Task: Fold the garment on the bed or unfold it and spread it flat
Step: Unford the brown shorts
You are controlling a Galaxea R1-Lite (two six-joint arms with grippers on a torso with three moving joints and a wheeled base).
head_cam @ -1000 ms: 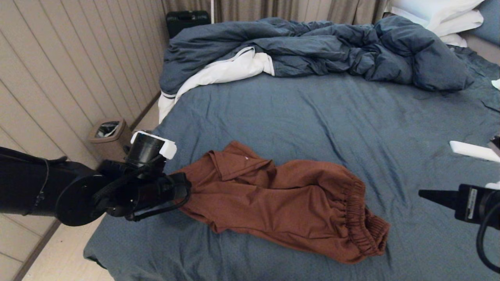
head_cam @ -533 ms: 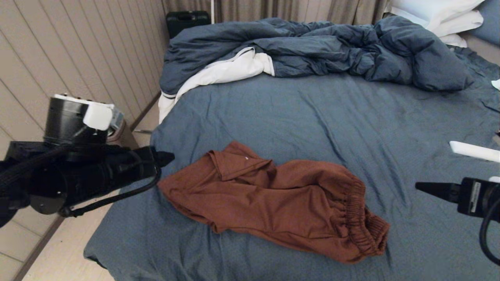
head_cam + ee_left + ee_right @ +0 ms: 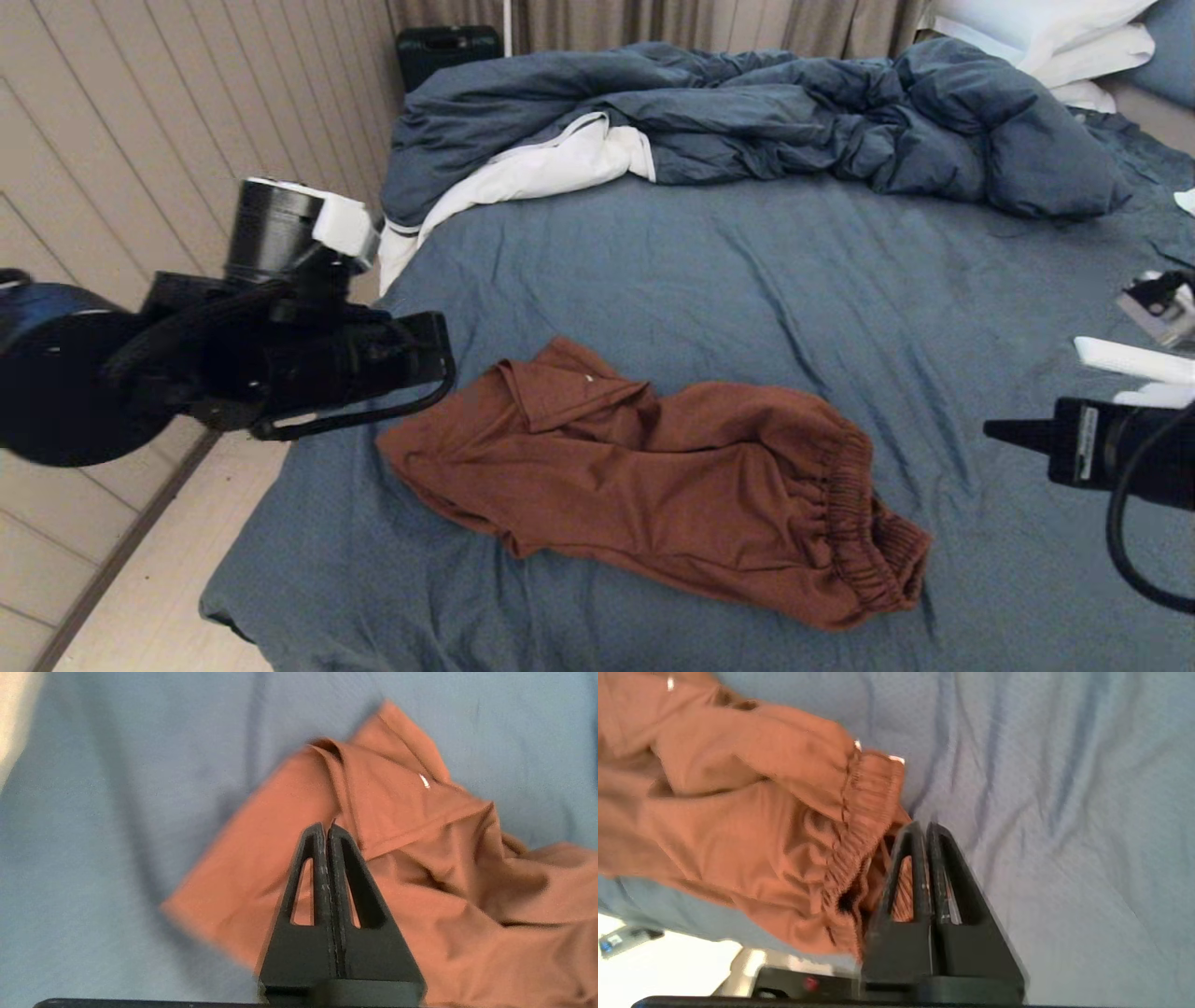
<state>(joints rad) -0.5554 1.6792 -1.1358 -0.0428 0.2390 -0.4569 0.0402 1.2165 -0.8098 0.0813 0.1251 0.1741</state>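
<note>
The rust-brown shorts (image 3: 672, 476) lie rumpled on the slate-blue bed (image 3: 747, 280), with the gathered waistband (image 3: 854, 523) to the right and one leg folded over at the left. Neither the drawstring nor the print shows in the head view. My left gripper (image 3: 439, 355) hovers shut above the shorts' left end; in the left wrist view the gripper (image 3: 327, 828) hangs over the shorts' (image 3: 420, 858) folded leg and holds nothing. My right gripper (image 3: 991, 430) is shut and empty, level with the waistband and to its right. In the right wrist view the gripper (image 3: 924, 828) is beside the waistband (image 3: 864, 812).
A bunched blue duvet (image 3: 747, 112) with white lining lies across the far side, with white pillows (image 3: 1055, 37) at the back right. A white object (image 3: 1130, 359) rests on the sheet near my right arm. The bed's left edge drops to the floor (image 3: 149, 597) by a panelled wall.
My left gripper was at the shorts' left end, drew away to the left, and has come back higher over that end. The right arm moved slightly up and left. The shorts' left corner has settled.
</note>
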